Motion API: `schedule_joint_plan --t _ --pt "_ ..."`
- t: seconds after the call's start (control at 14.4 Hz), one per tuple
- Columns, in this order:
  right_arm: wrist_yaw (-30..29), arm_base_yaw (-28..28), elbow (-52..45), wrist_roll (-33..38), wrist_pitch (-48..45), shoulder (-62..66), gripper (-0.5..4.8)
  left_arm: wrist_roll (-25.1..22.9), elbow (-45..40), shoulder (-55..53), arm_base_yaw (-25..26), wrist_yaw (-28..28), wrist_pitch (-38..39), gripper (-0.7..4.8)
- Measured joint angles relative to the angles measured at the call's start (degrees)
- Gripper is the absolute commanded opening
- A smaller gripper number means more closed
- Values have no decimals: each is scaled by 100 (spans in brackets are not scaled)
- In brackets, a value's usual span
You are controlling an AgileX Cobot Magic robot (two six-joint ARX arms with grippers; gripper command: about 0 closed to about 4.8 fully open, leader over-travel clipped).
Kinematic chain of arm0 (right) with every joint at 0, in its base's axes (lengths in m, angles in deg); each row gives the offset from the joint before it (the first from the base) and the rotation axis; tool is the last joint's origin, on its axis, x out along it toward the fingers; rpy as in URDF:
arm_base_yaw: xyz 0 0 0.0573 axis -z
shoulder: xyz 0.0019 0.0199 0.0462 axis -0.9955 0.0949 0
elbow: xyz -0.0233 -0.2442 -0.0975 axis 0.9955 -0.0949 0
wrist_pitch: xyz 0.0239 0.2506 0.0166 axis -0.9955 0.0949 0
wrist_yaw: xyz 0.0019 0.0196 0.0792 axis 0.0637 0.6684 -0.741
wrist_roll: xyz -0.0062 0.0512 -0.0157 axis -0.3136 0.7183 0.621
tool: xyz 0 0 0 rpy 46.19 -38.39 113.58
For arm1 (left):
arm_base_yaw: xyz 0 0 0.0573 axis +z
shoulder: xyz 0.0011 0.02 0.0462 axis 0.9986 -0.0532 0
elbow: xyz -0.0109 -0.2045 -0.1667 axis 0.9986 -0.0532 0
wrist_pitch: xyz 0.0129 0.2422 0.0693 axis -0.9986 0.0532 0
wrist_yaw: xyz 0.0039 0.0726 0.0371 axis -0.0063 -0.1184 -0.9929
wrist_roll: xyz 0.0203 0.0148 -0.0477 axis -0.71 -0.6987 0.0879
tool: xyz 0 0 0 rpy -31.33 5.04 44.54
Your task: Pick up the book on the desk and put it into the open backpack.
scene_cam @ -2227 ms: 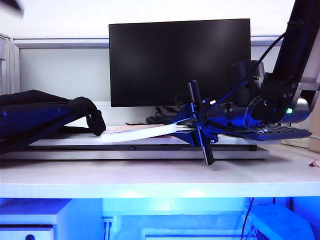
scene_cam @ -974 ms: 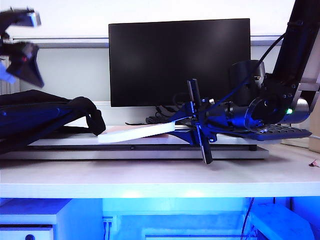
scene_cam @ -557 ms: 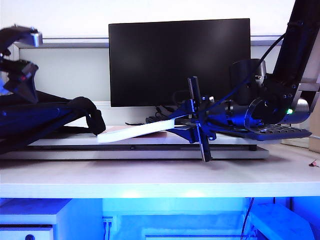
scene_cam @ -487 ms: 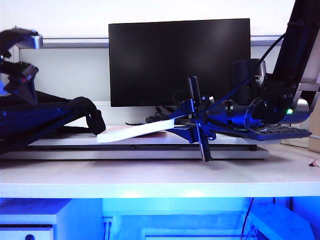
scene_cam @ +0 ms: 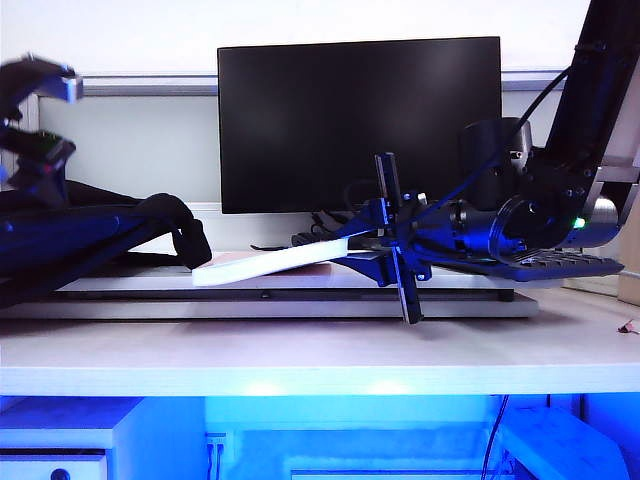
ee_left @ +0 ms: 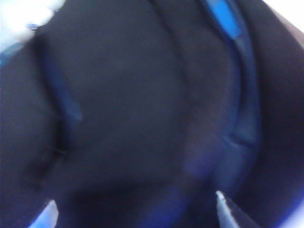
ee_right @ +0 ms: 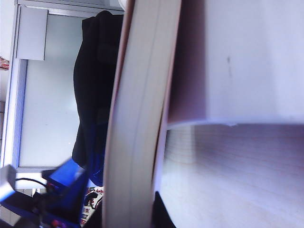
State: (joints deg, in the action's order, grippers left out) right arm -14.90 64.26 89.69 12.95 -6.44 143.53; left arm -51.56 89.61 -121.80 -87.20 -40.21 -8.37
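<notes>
Exterior view shows the right gripper (scene_cam: 372, 243) reaching in level from the right, its fingers pinched on the near end of the book (scene_cam: 270, 265). That end is lifted off the white riser (scene_cam: 300, 300), while the far end slopes down toward the backpack (scene_cam: 70, 235) and lies just beside its black strap (scene_cam: 185, 240). The left gripper (scene_cam: 35, 120) hangs above the backpack at the left edge, blurred; in the left wrist view its two fingertips (ee_left: 47, 213) stand wide apart with only dark fabric and blue lining between them, nothing held. The desk (scene_cam: 320, 355) in front of the riser is bare up to its thick front edge. In the right wrist view the book (ee_right: 137, 118) shows white page edges and a thin pale cover.
</notes>
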Motion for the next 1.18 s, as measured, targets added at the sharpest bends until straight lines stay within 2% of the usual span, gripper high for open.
schedule_joint_plan --t 0.14,0.49,0.84,0.9,0.97,1.04,1.11,1.18 --pt "-2 0 0 0 -9 0 -7 -4 0 -42 -42 153 216 479" --pt "-2 0 2 0 -17 0 -7 -343 0 -76 -129 352 175 479" --pt "-28 0 2 114 -31 0 -7 -627 538 -1108 -125 -302 125 479" --pt "-39 0 2 136 -68 0 -7 -632 704 -1185 -144 -496 216 442" --pt "-46 0 0 168 -103 2 -7 -645 802 -1185 -133 -645 216 340" --pt "-46 0 0 221 -138 0 -7 -651 927 -1185 -101 -857 192 66" --pt "-46 0 0 245 -164 0 -7 -667 1104 -1185 -33 -1060 232 -6" --pt "-46 0 0 258 -195 0 -7 -669 1252 -1185 28 -1104 361 -6"
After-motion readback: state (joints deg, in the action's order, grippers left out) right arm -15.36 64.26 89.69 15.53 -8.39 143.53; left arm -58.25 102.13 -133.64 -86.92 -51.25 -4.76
